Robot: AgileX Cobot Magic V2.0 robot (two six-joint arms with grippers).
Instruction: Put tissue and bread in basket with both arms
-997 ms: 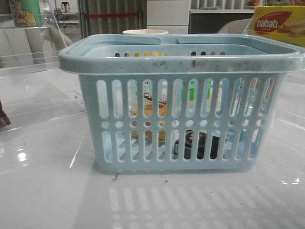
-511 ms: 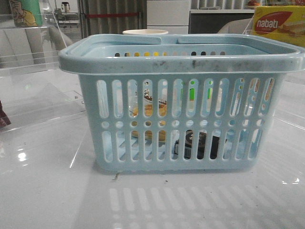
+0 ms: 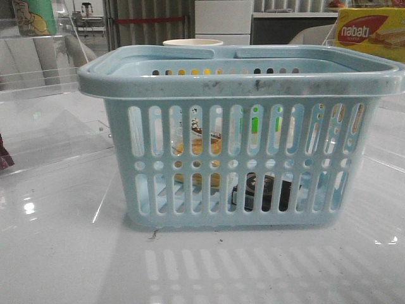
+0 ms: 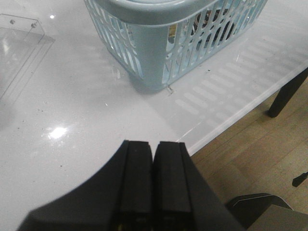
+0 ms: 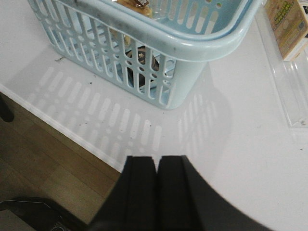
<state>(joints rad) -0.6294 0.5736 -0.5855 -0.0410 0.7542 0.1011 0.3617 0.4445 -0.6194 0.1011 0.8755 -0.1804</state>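
Observation:
The light-blue basket [image 3: 240, 82] stands mid-table. Through its slots I see the golden-brown bread [image 3: 197, 149] leaning inside at the left and the black-and-grey tissue pack [image 3: 264, 193] lying on the floor at the right. The basket also shows in the left wrist view [image 4: 159, 53] and the right wrist view [image 5: 159, 43], where the bread's end [image 5: 137, 4] pokes up inside. My left gripper [image 4: 153, 144] is shut and empty above the table's front edge, well back from the basket. My right gripper [image 5: 156, 159] is shut and empty, also back at the front edge.
A yellow-and-red nabati box [image 3: 370, 31] stands at the back right; it shows in the right wrist view [image 5: 288, 26] on a clear acrylic tray [image 5: 288, 96]. A clear acrylic stand [image 3: 44, 95] is at the left. A white cup rim [image 3: 193, 43] shows behind the basket.

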